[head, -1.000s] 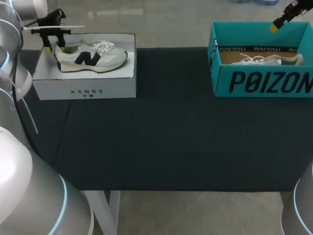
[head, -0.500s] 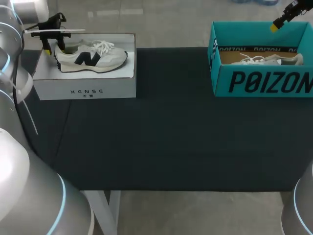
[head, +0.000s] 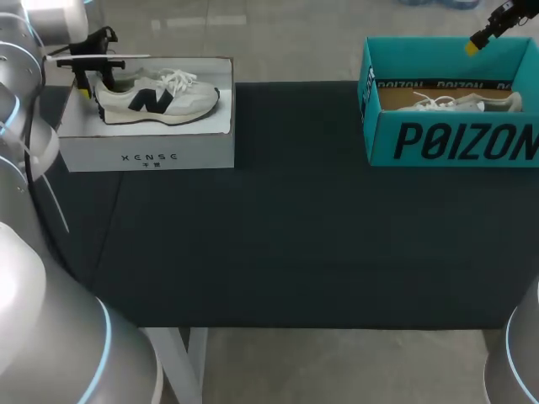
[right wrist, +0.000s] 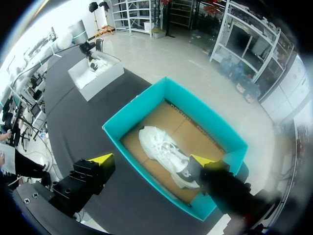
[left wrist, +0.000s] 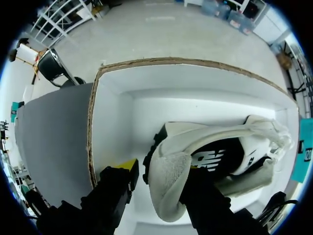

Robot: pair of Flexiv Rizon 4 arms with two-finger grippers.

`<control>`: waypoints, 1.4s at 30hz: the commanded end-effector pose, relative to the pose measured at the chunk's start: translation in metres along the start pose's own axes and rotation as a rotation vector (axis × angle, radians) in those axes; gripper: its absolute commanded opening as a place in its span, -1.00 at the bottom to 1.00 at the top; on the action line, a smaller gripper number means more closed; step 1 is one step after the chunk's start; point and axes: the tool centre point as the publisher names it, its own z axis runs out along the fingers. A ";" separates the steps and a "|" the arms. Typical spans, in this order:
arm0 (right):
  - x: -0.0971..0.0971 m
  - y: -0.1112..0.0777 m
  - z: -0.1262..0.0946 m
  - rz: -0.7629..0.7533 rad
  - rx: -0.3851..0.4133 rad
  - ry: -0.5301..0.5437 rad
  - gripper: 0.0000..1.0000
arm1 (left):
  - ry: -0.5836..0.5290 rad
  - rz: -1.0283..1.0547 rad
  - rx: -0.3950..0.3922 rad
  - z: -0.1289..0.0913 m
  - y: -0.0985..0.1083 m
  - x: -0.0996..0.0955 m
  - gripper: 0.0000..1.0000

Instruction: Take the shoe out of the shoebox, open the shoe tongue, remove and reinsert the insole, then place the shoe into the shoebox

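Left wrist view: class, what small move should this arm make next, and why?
Probably shut the jaws on the shoe: they stand open on either side of its heel, and the shoe lies in the white box, not yet lifted.

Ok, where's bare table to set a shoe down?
Bare: the table between the white shoebox and the teal shoebox, and the stretch in front of them. Crowded: inside the white shoebox, where the left gripper straddles the heel of the shoe.

- A table [head: 337, 323] is covered by a dark cloth [head: 295, 219], which is laid flat across it.
- A white leg [head: 197, 362] is seen under the near edge.
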 end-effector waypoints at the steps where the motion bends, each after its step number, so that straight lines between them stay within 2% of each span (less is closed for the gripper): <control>1: -0.001 0.000 0.000 0.000 0.001 0.000 1.00 | -0.001 0.001 -0.684 0.004 -0.010 0.001 -0.12; 21: -0.001 0.000 0.000 0.000 0.001 0.000 1.00 | -0.013 -0.014 -0.706 0.010 -0.009 -0.004 -0.24; 28: -0.001 0.000 0.000 0.000 0.001 0.000 1.00 | -0.014 -0.013 -0.709 0.010 -0.011 -0.002 -0.36; 42: -0.001 0.000 0.000 0.000 0.001 0.000 1.00 | -0.016 -0.013 -0.715 0.012 -0.010 -0.003 -0.40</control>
